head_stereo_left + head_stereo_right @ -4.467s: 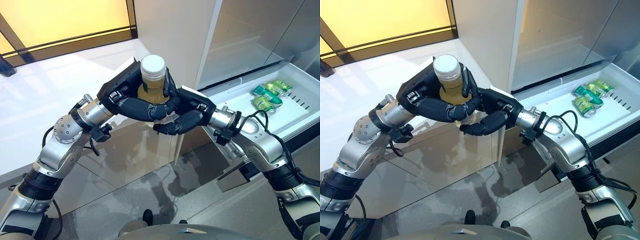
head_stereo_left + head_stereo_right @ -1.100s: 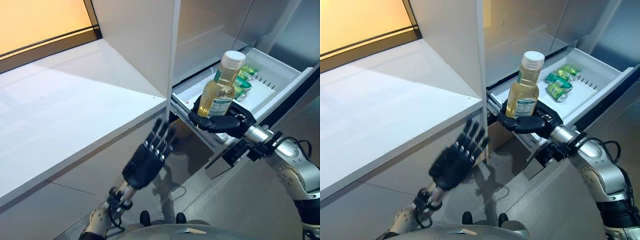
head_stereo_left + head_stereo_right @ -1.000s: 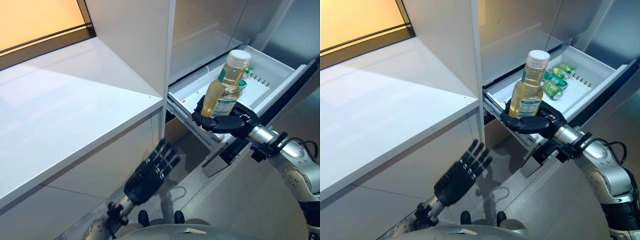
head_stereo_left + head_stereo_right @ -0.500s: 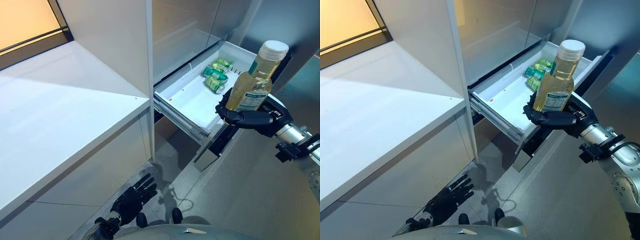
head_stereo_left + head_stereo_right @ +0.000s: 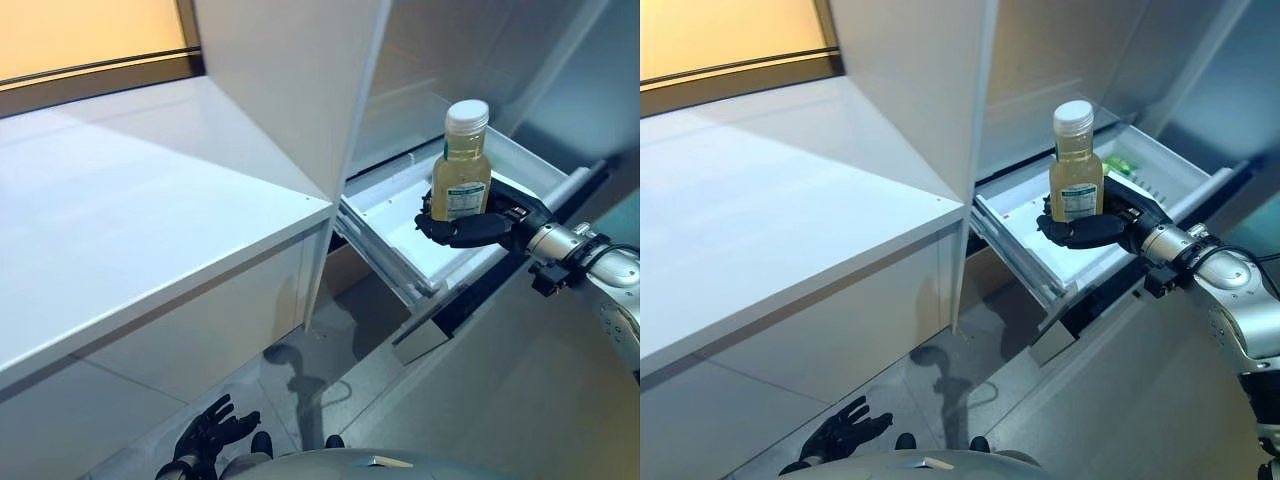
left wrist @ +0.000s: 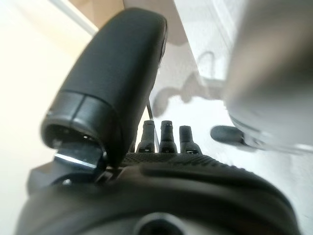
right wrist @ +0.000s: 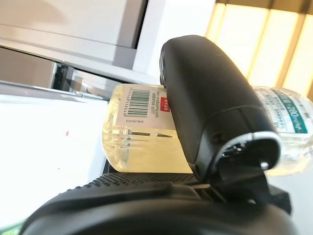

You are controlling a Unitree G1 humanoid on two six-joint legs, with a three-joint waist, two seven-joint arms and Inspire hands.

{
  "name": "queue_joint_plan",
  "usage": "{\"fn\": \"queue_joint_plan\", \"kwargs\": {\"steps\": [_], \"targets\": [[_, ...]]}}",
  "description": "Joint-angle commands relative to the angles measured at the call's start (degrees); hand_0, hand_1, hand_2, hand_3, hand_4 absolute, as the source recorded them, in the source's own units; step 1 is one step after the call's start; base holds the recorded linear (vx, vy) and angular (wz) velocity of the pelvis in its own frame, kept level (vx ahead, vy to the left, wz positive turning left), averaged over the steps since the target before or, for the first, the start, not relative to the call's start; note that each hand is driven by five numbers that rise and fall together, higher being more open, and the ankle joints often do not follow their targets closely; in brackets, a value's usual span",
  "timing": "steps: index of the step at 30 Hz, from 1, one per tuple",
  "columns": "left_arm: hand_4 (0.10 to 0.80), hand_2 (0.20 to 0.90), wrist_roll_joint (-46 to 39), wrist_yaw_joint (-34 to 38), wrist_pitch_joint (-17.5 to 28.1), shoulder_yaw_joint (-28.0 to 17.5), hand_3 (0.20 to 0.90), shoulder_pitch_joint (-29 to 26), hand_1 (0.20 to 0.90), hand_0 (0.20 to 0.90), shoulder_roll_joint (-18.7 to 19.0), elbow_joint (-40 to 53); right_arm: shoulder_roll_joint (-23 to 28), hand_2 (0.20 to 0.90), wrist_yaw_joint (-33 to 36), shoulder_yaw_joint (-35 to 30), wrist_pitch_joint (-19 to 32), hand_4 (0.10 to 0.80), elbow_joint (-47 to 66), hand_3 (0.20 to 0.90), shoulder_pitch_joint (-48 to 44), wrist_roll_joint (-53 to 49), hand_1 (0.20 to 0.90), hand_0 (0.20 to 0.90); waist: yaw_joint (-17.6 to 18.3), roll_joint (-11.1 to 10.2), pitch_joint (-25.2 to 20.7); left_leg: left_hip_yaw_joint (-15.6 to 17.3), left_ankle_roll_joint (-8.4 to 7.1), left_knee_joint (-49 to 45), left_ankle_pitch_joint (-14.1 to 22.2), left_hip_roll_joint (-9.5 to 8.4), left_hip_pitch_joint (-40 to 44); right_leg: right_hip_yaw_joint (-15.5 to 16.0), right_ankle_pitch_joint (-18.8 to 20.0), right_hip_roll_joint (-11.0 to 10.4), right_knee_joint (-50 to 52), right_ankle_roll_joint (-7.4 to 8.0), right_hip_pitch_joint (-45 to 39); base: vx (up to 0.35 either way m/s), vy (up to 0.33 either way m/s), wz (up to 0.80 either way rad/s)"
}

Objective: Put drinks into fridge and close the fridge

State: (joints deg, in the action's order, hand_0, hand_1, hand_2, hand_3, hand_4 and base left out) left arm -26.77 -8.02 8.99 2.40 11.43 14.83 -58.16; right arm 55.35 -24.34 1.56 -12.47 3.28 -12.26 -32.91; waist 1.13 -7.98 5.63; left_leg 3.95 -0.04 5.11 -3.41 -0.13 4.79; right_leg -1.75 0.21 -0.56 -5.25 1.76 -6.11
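We are at the placing step: our right hand (image 5: 478,228), fingers wrapped round the upright bottle (image 5: 461,165), holds it over the open drawer (image 5: 395,210), so next we lower and release, while our left hand (image 5: 205,437) hangs slack and empty.

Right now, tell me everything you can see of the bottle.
The bottle is clear plastic holding pale yellow liquid, with a white screw cap and a printed label carrying a barcode. It stands upright, held low on its body by the right hand, whose fingers and thumb curl round it, above the open white fridge drawer.
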Motion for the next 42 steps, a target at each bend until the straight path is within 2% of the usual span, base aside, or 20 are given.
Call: {"fn": "queue_joint_plan", "kwargs": {"steps": [1,12,20,27,35,42], "targets": [[0.800,0.900,3.7,0.7,1.1,0.1,0.900,0.1,0.900,0.900,2.9,-2.2,3.7,0.300,1.5,-4.1,4.2,0.100,-3.3,0.200,-14.9,-0.2,0.300,0.300,-3.2,-2.3,-1.9,-3.3,0.50,-0.2,5.6,-1.67,0.1,5.0,2.1,1.1,0.6,2.92,2.2,0.060,-0.033,0.24],[0.800,0.900,5.2,-0.2,0.4,-0.6,0.900,1.3,0.900,0.900,6.6,-1.4,4.7,0.300,5.8,2.9,-4.0,0.100,-30.8,0.200,-22.1,0.5,0.300,0.300,-7.7,-4.0,2.3,-5.0,0.37,-0.8,4.9,-0.84,-1.9,7.4,2.3,1.6,0.9,2.42,2.8,0.044,-0.065,0.16],[0.800,0.900,5.3,1.2,-1.6,0.3,0.900,-0.3,0.900,0.900,7.8,0.3,4.7,0.300,5.6,4.8,-4.1,0.100,-42.2,0.200,-24.7,3.3,0.300,0.300,-9.0,-4.0,4.5,-6.0,0.27,-1.0,4.4,-0.59,-3.0,8.0,2.7,1.8,1.2,2.17,3.5,0.032,-0.062,0.05],[0.800,0.900,6.2,2.5,-4.0,1.7,0.900,-1.0,0.900,0.900,9.1,2.4,5.7,0.300,1.1,8.5,-3.0,0.100,-49.7,0.200,-29.5,8.1,0.300,0.300,-10.1,-3.3,6.2,-6.5,0.31,-1.2,3.8,-0.79,-4.0,8.8,2.6,1.6,1.7,1.94,4.2,0.009,-0.030,0.02],[0.800,0.900,4.7,1.8,-4.5,2.7,0.900,-2.4,0.900,0.900,11.7,3.0,6.3,0.300,-0.1,13.7,-2.9,0.100,-55.9,0.200,-36.6,12.7,0.300,0.300,-11.5,-2.3,9.9,-7.6,0.19,-1.8,2.9,-1.05,-7.0,9.2,3.1,1.6,2.1,1.84,6.6,-0.032,-0.058,0.07],[0.800,0.900,2.0,1.7,-4.6,2.9,0.900,-3.6,0.900,0.900,13.3,3.9,7.1,0.300,-4.1,20.6,-6.0,0.100,-61.6,0.200,-44.0,17.0,0.300,0.300,-12.6,-0.7,13.4,-9.3,0.13,-1.8,1.6,-1.70,-10.9,9.2,3.4,1.6,2.5,1.48,10.1,-0.079,-0.017,0.07]]}}
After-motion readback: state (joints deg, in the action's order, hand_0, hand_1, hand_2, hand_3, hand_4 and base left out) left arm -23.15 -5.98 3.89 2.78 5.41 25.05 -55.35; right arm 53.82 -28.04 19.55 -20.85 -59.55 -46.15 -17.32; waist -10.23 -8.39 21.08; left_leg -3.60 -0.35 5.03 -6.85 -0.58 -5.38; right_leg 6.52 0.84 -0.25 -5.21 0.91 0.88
